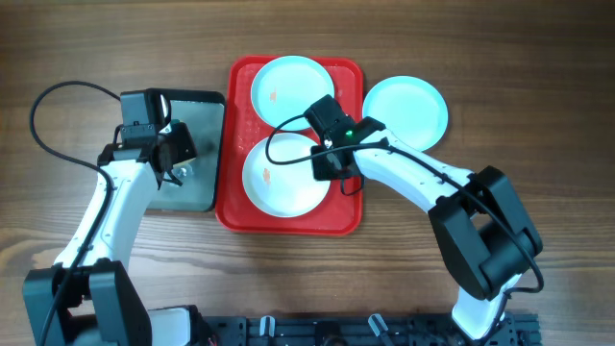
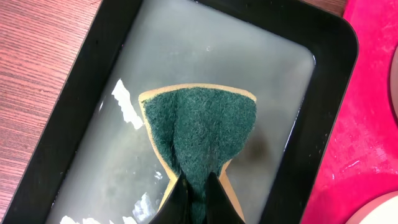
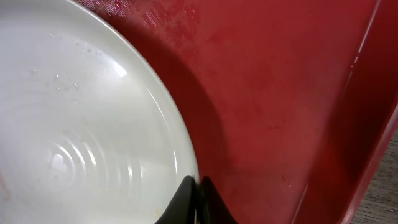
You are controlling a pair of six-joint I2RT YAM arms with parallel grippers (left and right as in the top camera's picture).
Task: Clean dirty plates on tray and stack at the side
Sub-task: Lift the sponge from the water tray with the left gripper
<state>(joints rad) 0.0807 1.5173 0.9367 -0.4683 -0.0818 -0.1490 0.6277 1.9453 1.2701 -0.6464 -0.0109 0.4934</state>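
The red tray [image 1: 288, 223] holds two plates: a light blue plate [image 1: 288, 85] at its far end and a white plate [image 1: 279, 178] at its near end, each with a small reddish smudge. Another light blue plate [image 1: 405, 111] lies on the table to the tray's right. My right gripper [image 3: 198, 186] is shut on the right rim of the white plate [image 3: 81, 124], over the red tray [image 3: 280, 93]. My left gripper [image 2: 198, 186] is shut on a green scouring sponge [image 2: 199, 124] with a tan backing. The sponge hangs over water.
A dark grey metal tray [image 1: 197, 197] with shallow water stands just left of the red tray, and its black rim [image 2: 323, 43] nearly touches the red tray [image 2: 373, 124]. Bare wooden table [image 1: 538, 77] lies around everything. Cables loop from both arms.
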